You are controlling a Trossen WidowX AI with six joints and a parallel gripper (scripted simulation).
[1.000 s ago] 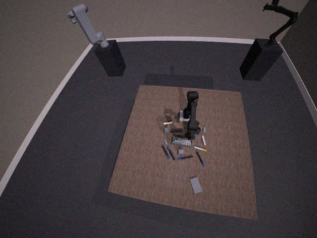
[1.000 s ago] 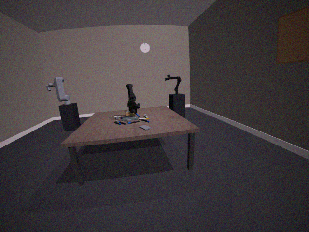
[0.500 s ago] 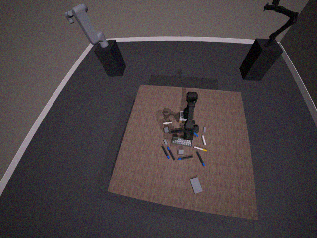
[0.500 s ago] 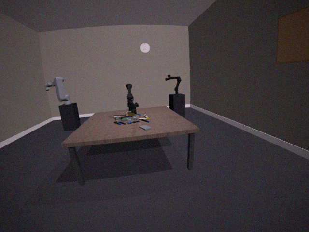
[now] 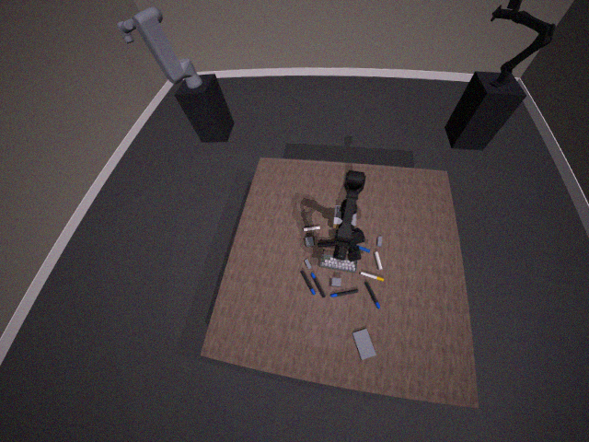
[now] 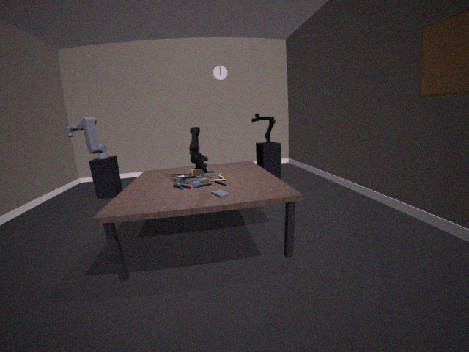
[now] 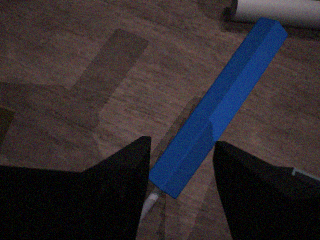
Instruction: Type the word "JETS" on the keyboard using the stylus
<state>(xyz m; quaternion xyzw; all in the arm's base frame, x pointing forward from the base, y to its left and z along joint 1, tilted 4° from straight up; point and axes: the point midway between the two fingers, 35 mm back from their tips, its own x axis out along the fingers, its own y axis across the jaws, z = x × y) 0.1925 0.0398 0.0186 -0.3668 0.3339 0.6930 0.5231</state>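
Observation:
The blue six-sided stylus [image 7: 235,85] [image 5: 363,249] [image 6: 209,171] is held at a slant, with its pale thin tip low between the fingers in the wrist view. My gripper [image 7: 182,148] [image 5: 347,254] is shut on the stylus near its tip end. The keyboard [image 5: 339,263] [image 6: 196,180], with pale keys in a dark frame, lies on the desk [image 5: 413,332] [image 6: 163,200]. In the top view the gripper is at the keyboard's back edge and hides part of it. Which key the tip is over, and whether it touches one, is hidden.
Grey blocks [image 5: 335,281] [image 5: 309,240] [image 5: 379,240], white pens [image 5: 312,228] [image 5: 377,260], a white-and-yellow pen [image 5: 372,275] and several black-and-blue pens [image 5: 344,292] surround the keyboard. A flat grey slab [image 5: 363,343] lies toward the front. Two other arms stand on pedestals [image 5: 209,111] [image 5: 482,111] beyond the desk.

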